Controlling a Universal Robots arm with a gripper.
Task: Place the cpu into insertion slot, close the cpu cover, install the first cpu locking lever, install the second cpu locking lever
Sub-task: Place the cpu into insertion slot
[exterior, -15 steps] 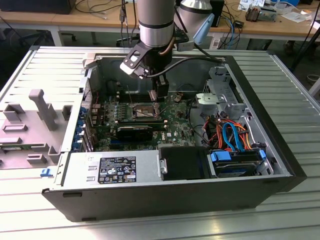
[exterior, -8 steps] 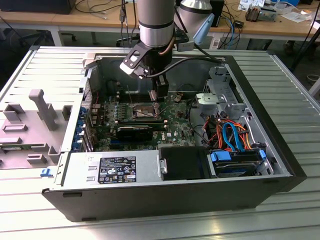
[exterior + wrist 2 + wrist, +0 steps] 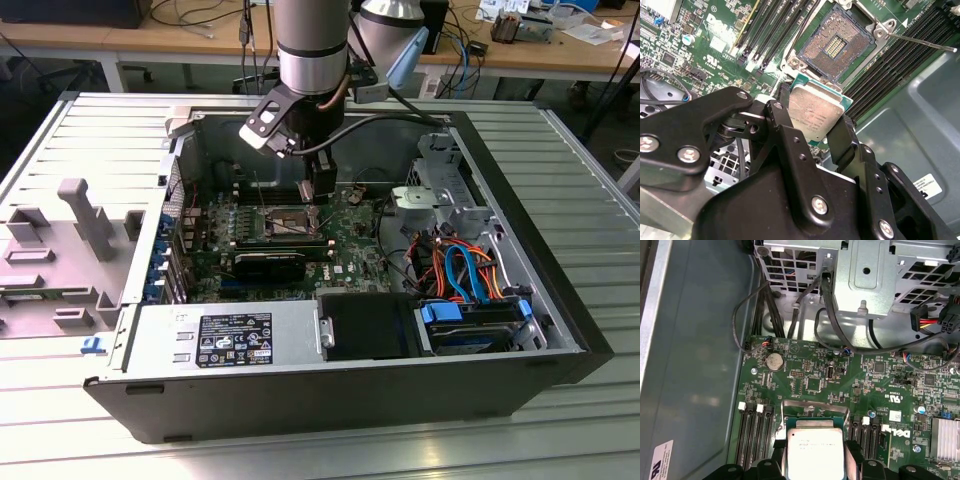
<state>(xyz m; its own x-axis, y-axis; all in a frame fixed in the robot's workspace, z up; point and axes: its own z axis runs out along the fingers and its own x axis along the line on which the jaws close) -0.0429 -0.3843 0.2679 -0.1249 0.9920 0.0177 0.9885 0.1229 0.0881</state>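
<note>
Held part: the cpu point(image 3: 816, 116) is a flat square chip with a dull, scuffed silver top and a narrow green border showing at its edges.
Grip: the gripper point(image 3: 814, 131) has its jaws clamped on the cpu, with a black finger point(image 3: 782, 112) against one edge and the other finger on the opposite edge.
Position of part: the cpu hangs above the green motherboard point(image 3: 715, 30), near the insertion slot point(image 3: 836, 46) but off to one side of it and not seated.
Slot condition: the insertion slot lies uncovered, with its dark grid of contacts exposed inside a silver-grey rim.
Lever: a thin metal locking lever point(image 3: 920, 44) stands clear of the slot, reaching out over the neighbouring memory slots point(image 3: 900, 60).
Flanking edges: long black memory slots run on both sides of the insertion slot, close to its rim.
First wrist view: the cpu point(image 3: 814, 450) sits between the two fingers, with the motherboard point(image 3: 805, 375) beyond it.
Side wall: the grey case panel point(image 3: 695, 340) borders the motherboard edge, with a white label and raised, pressed shapes.
Obstructions: a metal drive cage point(image 3: 865, 275) and black cables point(image 3: 825, 315) stand at the far edge of the motherboard, well apart from the cpu.
Exterior view: the gripper point(image 3: 318, 200) reaches down into the open computer case point(image 3: 560, 300), just above the motherboard.
</note>
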